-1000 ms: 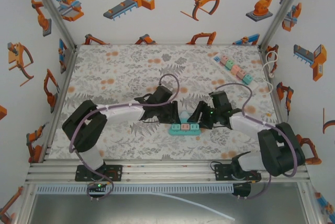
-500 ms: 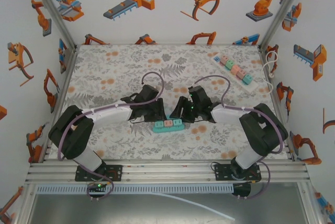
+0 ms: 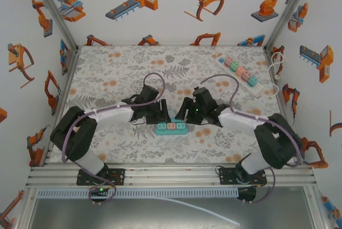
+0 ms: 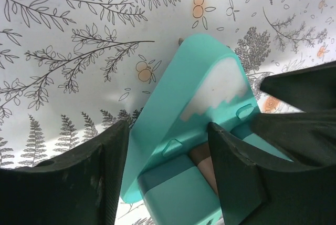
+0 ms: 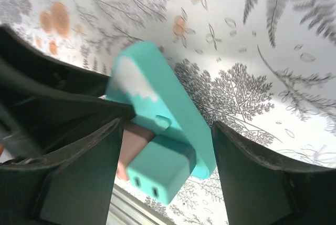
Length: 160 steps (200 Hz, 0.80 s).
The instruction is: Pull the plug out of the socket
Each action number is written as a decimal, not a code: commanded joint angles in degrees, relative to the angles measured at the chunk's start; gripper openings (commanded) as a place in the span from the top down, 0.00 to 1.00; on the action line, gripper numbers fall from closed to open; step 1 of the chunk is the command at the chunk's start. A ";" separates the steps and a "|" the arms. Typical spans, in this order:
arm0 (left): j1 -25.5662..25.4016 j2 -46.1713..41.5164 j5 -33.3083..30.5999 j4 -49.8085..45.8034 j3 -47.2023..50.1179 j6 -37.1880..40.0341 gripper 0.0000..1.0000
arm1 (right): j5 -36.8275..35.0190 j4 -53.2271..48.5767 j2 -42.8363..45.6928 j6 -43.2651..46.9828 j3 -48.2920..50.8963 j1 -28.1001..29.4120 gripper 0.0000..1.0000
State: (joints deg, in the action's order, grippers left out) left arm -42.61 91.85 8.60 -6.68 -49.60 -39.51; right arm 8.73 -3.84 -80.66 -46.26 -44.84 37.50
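Far right of socket (image 3: 171,128), pastel strip (image 3: 239,70)

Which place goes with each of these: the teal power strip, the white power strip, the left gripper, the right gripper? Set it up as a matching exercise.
Things:
1. teal power strip
2. white power strip
3. left gripper
4. right gripper

Places:
A. far right corner of the table
B. at the teal strip's left end
C. mid-table, between both grippers
D. at the teal strip's right end

Pairs: 1-C; 2-A; 3-B; 4-D
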 commanded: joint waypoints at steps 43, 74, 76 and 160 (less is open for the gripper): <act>0.51 -6.46 -3.11 -3.45 -2.67 13.15 0.39 | -5.95 -4.91 17.42 40.91 -3.01 0.90 0.33; 0.59 -7.84 -0.30 -1.80 -2.87 17.28 0.38 | 6.86 -3.72 19.69 59.61 -0.49 1.00 0.34; 0.55 -7.90 -0.04 -1.66 -2.84 17.40 0.38 | 8.09 -3.96 19.72 60.85 -0.29 1.00 0.34; 1.07 -3.50 4.09 0.17 -4.20 20.18 0.36 | 20.27 2.00 10.98 92.00 7.76 5.25 0.37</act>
State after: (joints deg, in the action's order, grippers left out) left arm -41.93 86.52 10.76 -7.90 -52.18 -21.10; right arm 26.33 -7.11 -66.92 38.92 -37.34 41.95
